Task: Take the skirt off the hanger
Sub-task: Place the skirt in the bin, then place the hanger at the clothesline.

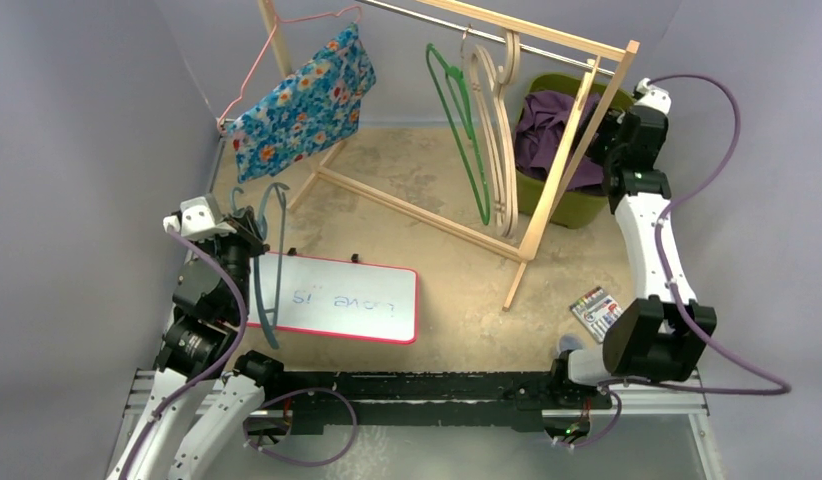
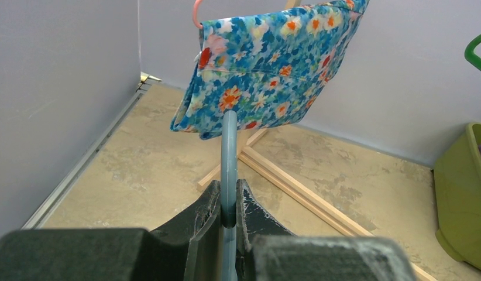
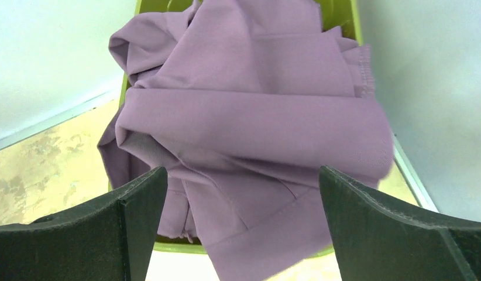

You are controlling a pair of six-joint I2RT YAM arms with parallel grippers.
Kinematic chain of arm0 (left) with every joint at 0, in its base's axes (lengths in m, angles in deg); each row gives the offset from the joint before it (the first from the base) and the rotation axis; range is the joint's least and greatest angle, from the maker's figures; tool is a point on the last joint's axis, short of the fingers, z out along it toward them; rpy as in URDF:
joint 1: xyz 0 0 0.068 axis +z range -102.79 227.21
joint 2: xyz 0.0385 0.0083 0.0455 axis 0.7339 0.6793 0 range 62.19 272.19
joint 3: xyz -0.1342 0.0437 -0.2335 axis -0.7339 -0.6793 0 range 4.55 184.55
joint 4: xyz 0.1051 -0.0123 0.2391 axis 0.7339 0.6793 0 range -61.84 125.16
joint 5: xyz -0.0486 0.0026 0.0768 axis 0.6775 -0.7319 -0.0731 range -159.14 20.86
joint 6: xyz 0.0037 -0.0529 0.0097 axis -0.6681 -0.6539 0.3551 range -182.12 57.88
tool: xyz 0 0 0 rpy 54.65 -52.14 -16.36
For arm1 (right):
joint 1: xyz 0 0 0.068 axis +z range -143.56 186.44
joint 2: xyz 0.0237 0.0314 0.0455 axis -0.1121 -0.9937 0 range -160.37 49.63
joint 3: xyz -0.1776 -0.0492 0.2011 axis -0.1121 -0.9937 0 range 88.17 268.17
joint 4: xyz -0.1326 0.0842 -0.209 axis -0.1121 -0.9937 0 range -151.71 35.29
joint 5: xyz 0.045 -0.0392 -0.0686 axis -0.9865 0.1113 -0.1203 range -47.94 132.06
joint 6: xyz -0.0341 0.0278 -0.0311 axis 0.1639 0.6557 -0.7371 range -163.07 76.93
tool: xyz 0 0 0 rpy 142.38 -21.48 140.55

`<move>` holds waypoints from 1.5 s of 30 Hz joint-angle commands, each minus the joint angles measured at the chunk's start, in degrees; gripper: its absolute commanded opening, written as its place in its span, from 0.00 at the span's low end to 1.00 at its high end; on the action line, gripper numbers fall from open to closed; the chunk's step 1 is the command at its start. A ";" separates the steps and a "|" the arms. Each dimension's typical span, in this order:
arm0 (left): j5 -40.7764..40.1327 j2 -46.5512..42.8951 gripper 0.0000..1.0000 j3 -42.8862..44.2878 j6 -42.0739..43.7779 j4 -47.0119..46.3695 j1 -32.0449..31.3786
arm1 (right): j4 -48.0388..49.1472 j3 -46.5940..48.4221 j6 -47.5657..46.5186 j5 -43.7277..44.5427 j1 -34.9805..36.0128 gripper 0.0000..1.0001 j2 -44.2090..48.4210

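- L jaws shut tight on blue hanger [image 2: 229, 158], which is bare, no cloth on it; R jaws spread wide, gripping nothing
- purple skirt [image 3: 250, 117] lies crumpled in green bin [image 1: 587, 208] at far-right of bench, straight ahead of R jaws and framed between them in wrist view; looks clear of hanger
- R arm is right at skirt; L arm well apart, near-left corner
- hanger's long axis runs near-to-far, tip aimed twd floral garment [image 1: 302, 100] on pink hanger [image 2: 195, 16] at left end of rack [image 1: 427, 215]
- prob next: L sets hanger down, R backs off bin
- hard to see: rack post crosses bin in top view; bin bottom hidden; can't tell if cloth touches R jaws
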 commanded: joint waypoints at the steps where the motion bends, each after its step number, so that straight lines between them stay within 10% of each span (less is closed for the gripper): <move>1: 0.46 0.90 0.00 0.14 0.26 -2.93 -0.39 | 1.48 -3.77 -0.74 3.40 0.01 0.99 6.83; 15: 9.97 8.71 0.00 11.88 -13.45 2.96 -0.41 | 11.29 -32.10 2.04 -7.64 0.00 0.99 38.75; 29: 26.34 23.60 0.00 20.91 -27.18 -1.66 -0.42 | 10.03 -35.07 2.11 -16.48 0.44 0.99 44.05; 45: 22.32 40.45 0.00 37.45 -22.90 -12.61 -0.38 | 9.70 -35.74 2.63 -13.43 2.03 0.99 45.98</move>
